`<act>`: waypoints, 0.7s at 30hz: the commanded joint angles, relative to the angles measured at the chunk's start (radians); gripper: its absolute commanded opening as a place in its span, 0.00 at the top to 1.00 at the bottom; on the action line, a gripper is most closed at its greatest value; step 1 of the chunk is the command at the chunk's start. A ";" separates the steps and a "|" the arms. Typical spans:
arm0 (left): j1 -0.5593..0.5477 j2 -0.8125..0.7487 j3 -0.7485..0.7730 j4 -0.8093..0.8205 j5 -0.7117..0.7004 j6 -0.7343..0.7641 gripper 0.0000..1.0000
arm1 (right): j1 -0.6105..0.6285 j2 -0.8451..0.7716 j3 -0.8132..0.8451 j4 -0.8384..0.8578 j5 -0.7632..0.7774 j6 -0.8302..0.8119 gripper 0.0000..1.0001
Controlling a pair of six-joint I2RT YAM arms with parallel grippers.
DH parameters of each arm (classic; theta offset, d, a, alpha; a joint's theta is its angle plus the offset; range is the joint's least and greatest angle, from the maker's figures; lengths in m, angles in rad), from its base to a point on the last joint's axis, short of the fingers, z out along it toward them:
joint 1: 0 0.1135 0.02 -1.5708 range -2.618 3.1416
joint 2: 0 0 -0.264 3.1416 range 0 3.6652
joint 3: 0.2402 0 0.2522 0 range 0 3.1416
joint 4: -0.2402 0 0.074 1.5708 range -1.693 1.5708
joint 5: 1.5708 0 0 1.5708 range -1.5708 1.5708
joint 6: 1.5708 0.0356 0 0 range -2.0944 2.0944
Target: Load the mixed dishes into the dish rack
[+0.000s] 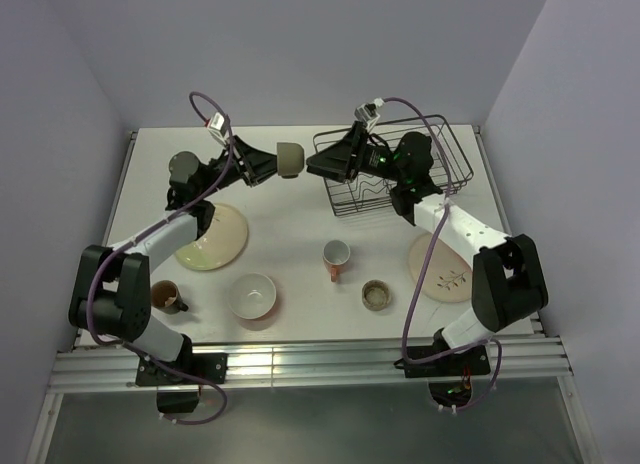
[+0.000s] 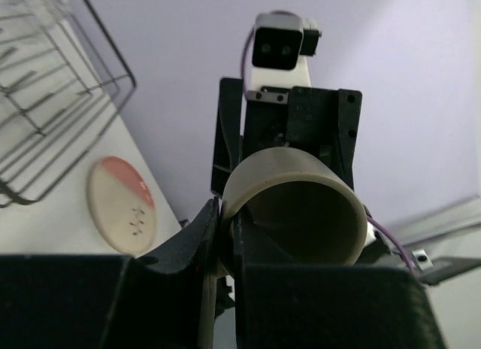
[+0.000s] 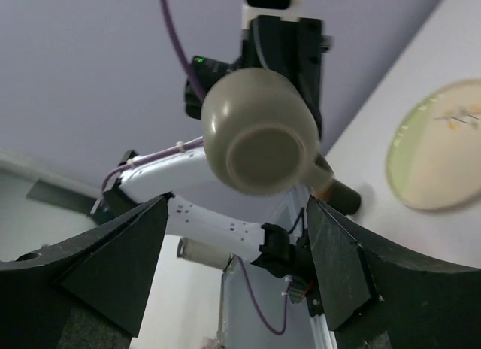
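Note:
My left gripper (image 1: pixel 268 164) is shut on the wall of the small olive cup (image 1: pixel 290 158) and holds it in the air left of the black wire dish rack (image 1: pixel 440 154). In the left wrist view the cup (image 2: pixel 289 206) has its mouth toward the camera, with one finger (image 2: pixel 255 251) inside the rim. My right gripper (image 1: pixel 316 166) is open, facing the cup from the right. In the right wrist view the cup's base (image 3: pixel 259 131) hangs just beyond the open fingers (image 3: pixel 342 266). On the table lie the cream plate (image 1: pixel 212 236), brown cup (image 1: pixel 165 296), white bowl (image 1: pixel 251 296), pink mug (image 1: pixel 336 257), clear glass (image 1: pixel 376 295) and cream-and-pink plate (image 1: pixel 440 267).
The rack stands at the back right near the wall and also shows in the left wrist view (image 2: pixel 45 101). The cream-and-pink plate (image 2: pixel 120 206) shows there too. The cream plate (image 3: pixel 440 150) and brown cup (image 3: pixel 342 195) show in the right wrist view.

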State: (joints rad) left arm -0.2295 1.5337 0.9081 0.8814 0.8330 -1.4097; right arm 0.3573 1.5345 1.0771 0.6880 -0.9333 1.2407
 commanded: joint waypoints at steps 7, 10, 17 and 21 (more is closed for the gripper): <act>-0.056 -0.078 -0.023 0.206 0.012 -0.104 1.00 | 0.032 0.026 0.010 0.338 -0.044 0.063 0.18; -0.059 -0.089 -0.035 0.217 0.011 -0.112 1.00 | 0.035 0.018 0.030 0.248 -0.050 -0.007 0.18; -0.070 -0.112 -0.047 0.172 0.008 -0.086 1.00 | 0.060 0.013 0.087 0.098 -0.053 -0.142 0.19; -0.074 -0.109 -0.061 0.199 0.000 -0.100 1.00 | 0.089 0.007 0.103 0.019 -0.048 -0.222 0.19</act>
State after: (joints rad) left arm -0.2935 1.4677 0.8474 0.9989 0.8413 -1.5028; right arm 0.4236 1.5574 1.1278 0.7570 -0.9730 1.1126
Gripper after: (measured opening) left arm 0.146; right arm 0.808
